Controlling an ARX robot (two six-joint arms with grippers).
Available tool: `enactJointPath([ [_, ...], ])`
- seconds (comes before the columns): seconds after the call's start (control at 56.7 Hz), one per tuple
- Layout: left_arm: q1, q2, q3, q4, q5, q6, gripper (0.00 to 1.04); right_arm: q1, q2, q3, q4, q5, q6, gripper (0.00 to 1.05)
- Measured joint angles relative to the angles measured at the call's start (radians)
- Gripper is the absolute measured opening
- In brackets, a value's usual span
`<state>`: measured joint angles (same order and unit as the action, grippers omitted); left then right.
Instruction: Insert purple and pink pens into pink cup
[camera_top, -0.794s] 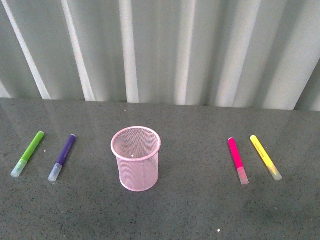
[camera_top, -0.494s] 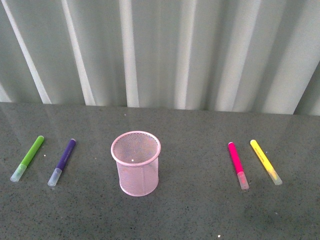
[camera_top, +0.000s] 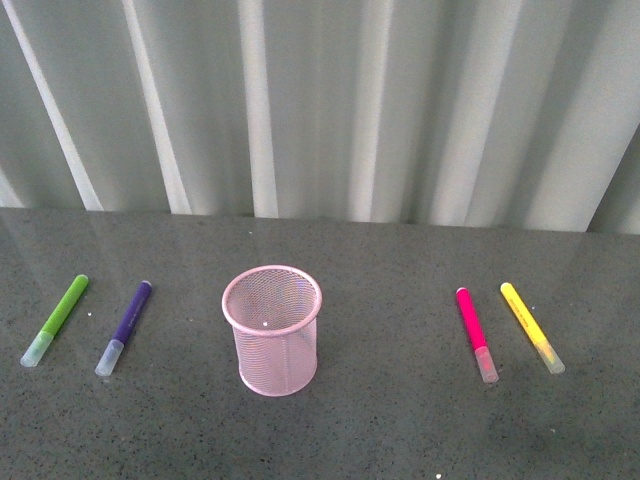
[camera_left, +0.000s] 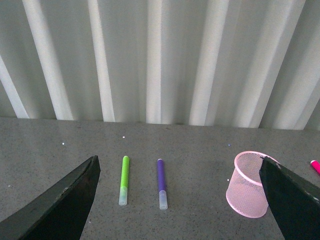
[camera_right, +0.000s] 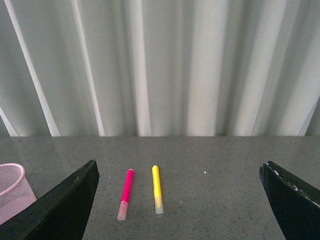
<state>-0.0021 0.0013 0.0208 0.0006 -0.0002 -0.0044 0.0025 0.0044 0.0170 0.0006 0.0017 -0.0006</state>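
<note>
Pre-grasp step: left gripper (camera_left: 178, 159) and right gripper (camera_right: 178, 162) were spread, empty. Next move likely required descending onto purple pen (camera_top: 125, 328) and pink pen (camera_top: 475, 333), then pink cup (camera_top: 275, 352).

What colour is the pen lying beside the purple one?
Lime green. The green pen shows best in the left wrist view, beside the purple pen.

LIGHTING AND IMAGE QUALITY

Illumination is even, diffuse and moderately bright in all views. The pale corrugated wall (camera_top: 320, 100) shows soft vertical banding; the dark tabletop (camera_top: 400, 430) reflects it faintly at the far edge. Shadows are weak. In the wrist views, the fingers of the left gripper (camera_left: 178, 159) and right gripper (camera_right: 180, 161) render near-black, without detail. The surface ahead of each claw is slightly soft and grainy.
</note>
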Motion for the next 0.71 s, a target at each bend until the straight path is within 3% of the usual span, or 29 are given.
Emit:
enactJointPath([
  [0.477, 0.000, 0.000, 0.000, 0.000, -0.001, 0.000, 0.98, 0.000, 0.000, 0.000, 0.000, 0.000, 0.000, 0.98],
  [0.6, -0.085, 0.097, 0.043, -0.150, -0.330, 0.000, 0.98, 0.000, 0.000, 0.000, 0.000, 0.001, 0.000, 0.98],
  [0.706, -0.123, 0.135, 0.067, -0.195, -0.402, -0.024, 0.98, 0.000, 0.000, 0.000, 0.000, 0.001, 0.000, 0.98],
])
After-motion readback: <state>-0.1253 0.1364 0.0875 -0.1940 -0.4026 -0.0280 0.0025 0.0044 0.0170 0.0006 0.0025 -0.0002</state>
